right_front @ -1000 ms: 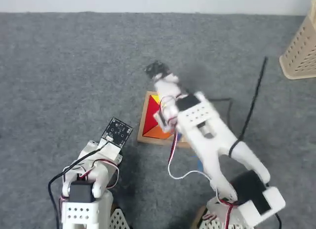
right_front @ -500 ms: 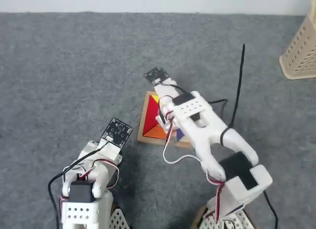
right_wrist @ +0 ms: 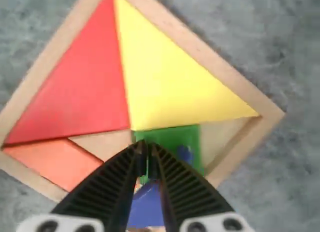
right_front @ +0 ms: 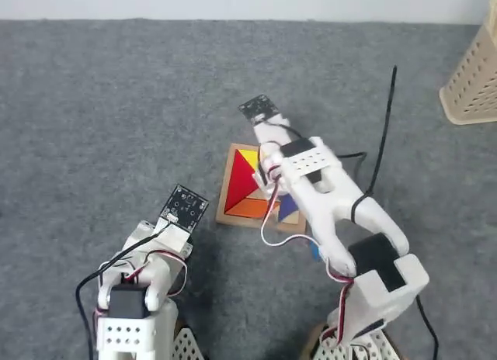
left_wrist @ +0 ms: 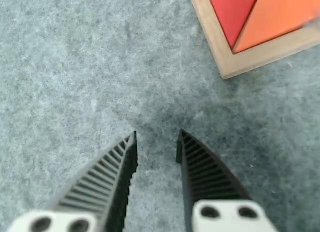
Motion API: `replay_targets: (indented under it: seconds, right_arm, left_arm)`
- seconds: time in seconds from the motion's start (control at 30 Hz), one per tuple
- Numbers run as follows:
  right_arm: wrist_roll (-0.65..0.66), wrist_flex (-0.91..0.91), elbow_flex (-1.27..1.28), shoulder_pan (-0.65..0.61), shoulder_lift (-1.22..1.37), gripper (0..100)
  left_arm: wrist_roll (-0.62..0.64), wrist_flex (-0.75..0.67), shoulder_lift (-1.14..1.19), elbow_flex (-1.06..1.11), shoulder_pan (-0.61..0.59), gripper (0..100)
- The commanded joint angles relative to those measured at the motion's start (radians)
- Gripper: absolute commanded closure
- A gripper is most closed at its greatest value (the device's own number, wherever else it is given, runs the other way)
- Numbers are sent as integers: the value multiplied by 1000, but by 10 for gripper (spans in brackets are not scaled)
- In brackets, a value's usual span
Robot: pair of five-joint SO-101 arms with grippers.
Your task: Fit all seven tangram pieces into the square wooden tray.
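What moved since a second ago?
In the high view, the right arm drew its elbow in. The right gripper shifted slightly right over the wooden tray, uncovering the blue piece. The left gripper and the tray stayed put.

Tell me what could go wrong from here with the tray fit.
The right gripper is closed above the green piece beside the yellow triangle. It may not be seated flat, so it could stay tilted in the tray. The blue piece sits right under the fingers, so pressing down may jam or shove it.
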Motion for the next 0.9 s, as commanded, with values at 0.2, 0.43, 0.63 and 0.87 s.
replay_targets:
  seconds: [0.2, 0.43, 0.63, 0.87]
  right_arm:
    - [-15, -7, 71, 148, -340, 993]
    - [-8, -22, 187, 153, -280, 993]
    - [-12, -19, 193, 151, -222, 993]
    - [-15, 61, 221, 145, -222, 993]
  left_arm:
    - [8, 0, -21, -13, -6, 878]
    - [8, 0, -21, -13, -6, 878]
    - [8, 0, -21, -13, -6, 878]
    - [8, 0, -21, -13, -6, 878]
